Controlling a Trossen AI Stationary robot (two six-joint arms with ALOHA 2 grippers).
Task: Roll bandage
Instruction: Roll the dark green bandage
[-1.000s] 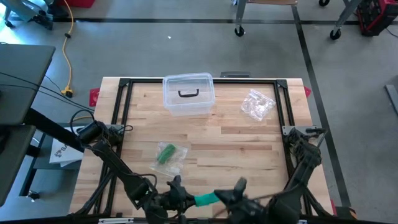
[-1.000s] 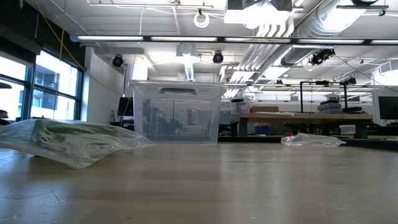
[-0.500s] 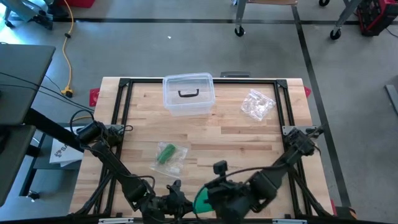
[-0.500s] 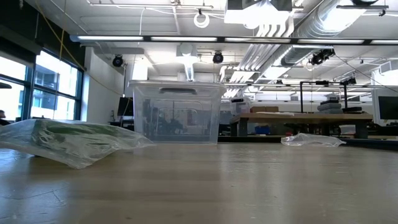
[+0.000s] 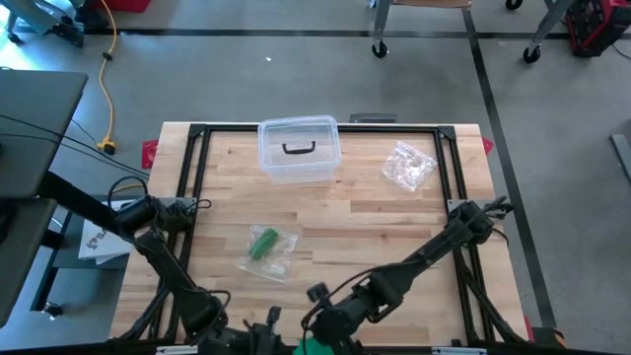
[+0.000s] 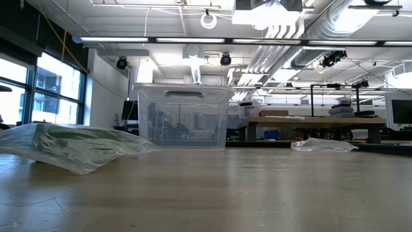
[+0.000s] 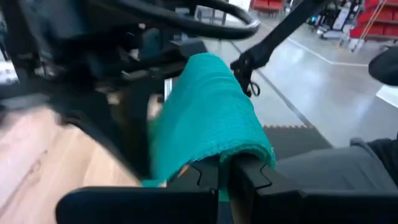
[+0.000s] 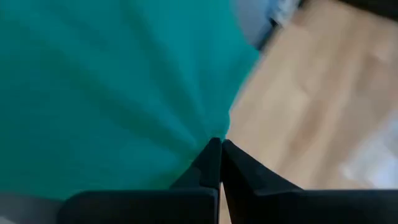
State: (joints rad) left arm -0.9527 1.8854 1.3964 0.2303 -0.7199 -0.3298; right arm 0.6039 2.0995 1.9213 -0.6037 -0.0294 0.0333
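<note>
We have both arms down at the near edge of the table point(image 5: 394, 217), and the teal bandage point(image 7: 208, 118) sits between them. Our left gripper point(image 7: 224, 177) has its fingers pinched shut on the lower hem of the cloth, which bulges out just beyond the tips. Our right gripper point(image 8: 217, 158) also has its fingers shut, nipping a gathered fold so that creases fan out from the tips.

A second ago the bandage stretched as a short strip between the two pairs of fingers. Since then the right arm has swung in toward the left, and the cloth has bunched into a fat loose wad at the very edge. We judge that this is one turn of the rolling, with the free length being wound up, though the roll looks slack and not yet tidy.

Well beyond the fingers, the pale wooden top carries a green item in a clear bag point(image 5: 266, 248), a lidded clear box point(image 5: 298, 150) and a crumpled clear wrapper point(image 5: 408, 165). Behind lies a bright workshop with benches and ceiling pipes.
</note>
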